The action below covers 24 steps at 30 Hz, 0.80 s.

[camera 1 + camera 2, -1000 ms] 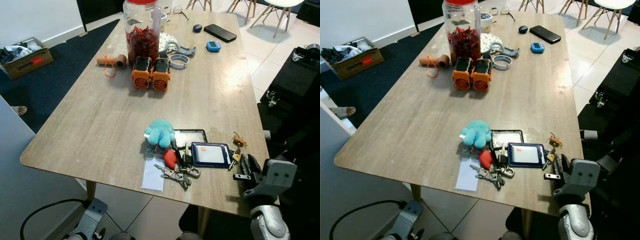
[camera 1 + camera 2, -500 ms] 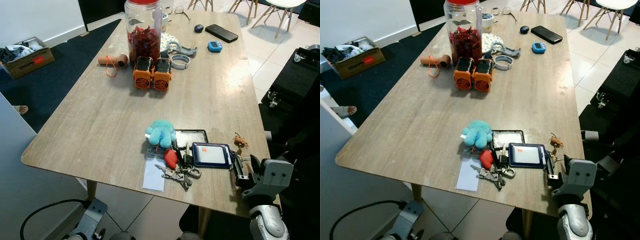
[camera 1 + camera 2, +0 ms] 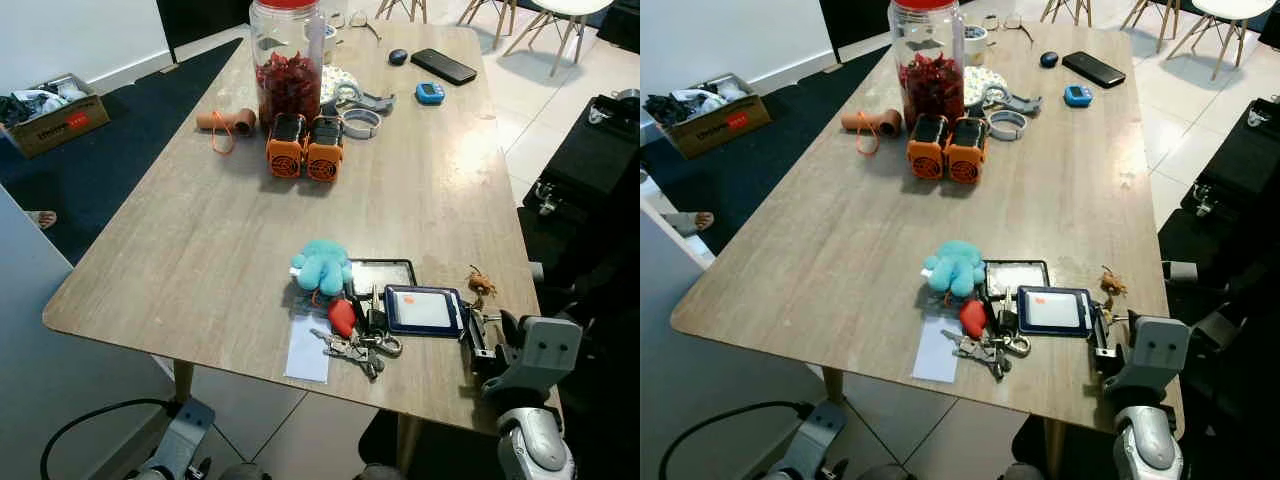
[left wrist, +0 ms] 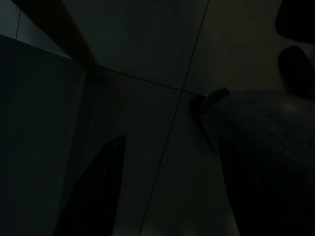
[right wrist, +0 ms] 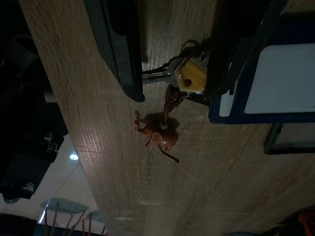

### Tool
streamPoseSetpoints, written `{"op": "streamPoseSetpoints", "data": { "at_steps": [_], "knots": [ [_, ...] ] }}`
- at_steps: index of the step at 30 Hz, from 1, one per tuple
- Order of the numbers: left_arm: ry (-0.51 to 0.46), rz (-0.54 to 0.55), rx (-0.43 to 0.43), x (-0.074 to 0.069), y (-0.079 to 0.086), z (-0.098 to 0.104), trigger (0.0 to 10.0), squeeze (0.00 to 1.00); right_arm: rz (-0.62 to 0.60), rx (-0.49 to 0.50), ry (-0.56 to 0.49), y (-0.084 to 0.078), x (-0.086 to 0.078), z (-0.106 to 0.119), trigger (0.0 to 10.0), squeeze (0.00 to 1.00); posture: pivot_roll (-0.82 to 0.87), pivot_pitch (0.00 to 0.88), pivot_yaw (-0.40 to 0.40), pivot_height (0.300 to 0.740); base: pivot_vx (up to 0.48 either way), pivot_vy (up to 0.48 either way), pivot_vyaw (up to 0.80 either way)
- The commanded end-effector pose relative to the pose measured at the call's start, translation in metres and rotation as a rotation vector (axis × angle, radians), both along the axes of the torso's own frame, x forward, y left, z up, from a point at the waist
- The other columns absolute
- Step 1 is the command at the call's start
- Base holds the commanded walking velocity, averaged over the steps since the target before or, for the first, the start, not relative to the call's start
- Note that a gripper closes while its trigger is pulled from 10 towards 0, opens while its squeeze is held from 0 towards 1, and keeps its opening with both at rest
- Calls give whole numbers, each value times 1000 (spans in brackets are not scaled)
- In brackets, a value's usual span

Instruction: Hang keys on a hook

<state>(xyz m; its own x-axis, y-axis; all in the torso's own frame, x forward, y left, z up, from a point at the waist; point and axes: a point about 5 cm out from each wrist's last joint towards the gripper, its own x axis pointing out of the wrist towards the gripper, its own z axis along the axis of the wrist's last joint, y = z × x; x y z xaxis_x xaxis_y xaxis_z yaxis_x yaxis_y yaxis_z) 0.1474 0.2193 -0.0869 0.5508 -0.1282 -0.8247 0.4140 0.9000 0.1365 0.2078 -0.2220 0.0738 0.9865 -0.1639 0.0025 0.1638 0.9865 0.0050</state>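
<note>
**Right hand lines up on small key at counter's edge**

The robot's right hand (image 3: 478, 338) rests low over the near right corner of the wooden counter (image 3: 200, 250), its two black fingers (image 5: 115, 46) spread fairly wide and laid almost flat along the wood. Between them, in the right wrist view, lies a small key (image 5: 189, 74) with a yellow-capped head, joined by a short cord to a little brown charm (image 5: 160, 135) that sits on the counter just past the fingertips. The key is tucked against the right edge of a blue-framed card holder (image 3: 424, 309), and one finger overlaps that holder's corner.

The key-and-charm string runs roughly along the line of the fingers, away from the robot, but the key itself lies crosswise, so the hand appears to span its length. A second, bigger bunch of keys (image 3: 355, 347) with a red fob (image 3: 341, 317) and a teal plush toy (image 3: 321, 264) lies farther left, near a white card (image 3: 307, 349), well apart from the hand.

The right arm is plainly the nearer one; the left hand (image 4: 162, 191) hangs in shade below the counter, fingers apart, above the floor tiles. No hook can be made out, so the hanging itself looks some way off. Closing here risks pinching the holder with the key.
</note>
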Motion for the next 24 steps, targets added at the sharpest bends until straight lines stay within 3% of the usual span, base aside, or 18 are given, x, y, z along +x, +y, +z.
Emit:
{"op": "streamPoseSetpoints", "data": {
  "at_steps": [1,6,7,8,10,11,13,14,15,21,23,24],
  "knots": [
    [31,-6,7,-7,1,-3,10000,8,-8,-15,32,-2,-2,-4,10000,0,33,102,3,740,0,0,0],
    [31,-3,6,-7,1,-3,10000,8,-8,-19,34,-3,-2,-5,10000,0,33,105,2,740,0,0,0],
    [31,-3,6,-7,1,-3,10000,8,-9,-22,37,-3,-3,-5,4941,0,33,106,2,740,0,0,0],
    [32,-3,6,-7,1,-3,10000,4,-13,-25,42,-3,-3,-5,3529,0,33,106,2,740,0,0,0],
    [32,-3,6,-7,1,-3,10000,4,-13,-25,42,-3,-3,-5,3529,0,33,106,2,740,0,0,0],
    [32,-3,6,-7,1,-3,10000,4,-17,-28,46,-4,-3,-6,2510,0,33,108,2,740,0,0,0],
    [32,-3,6,-7,1,-3,10000,4,-17,-28,46,-4,-3,-6,2510,0,33,108,2,740,0,0,0],
    [32,-3,7,-7,1,-3,10000,8,-23,-31,52,-5,-3,-7,1216,0,33,109,2,740,0,0,0],
    [33,-2,7,-7,1,-3,10000,12,-27,-35,58,-5,-4,-7,941,0,34,109,2,740,0,0,0],
    [34,-2,9,-7,1,-3,10000,12,-36,-39,72,-7,-5,-9,1765,0,35,109,3,740,0,0,0],
    [34,-2,10,-7,1,-3,10000,12,-37,-40,73,-7,-5,-10,1686,0,34,110,6,740,0,0,0],
    [34,-3,10,-7,1,-3,10000,8,-39,-38,69,-7,-5,-9,1020,0,35,111,6,740,0,0,0]
  ]
}}
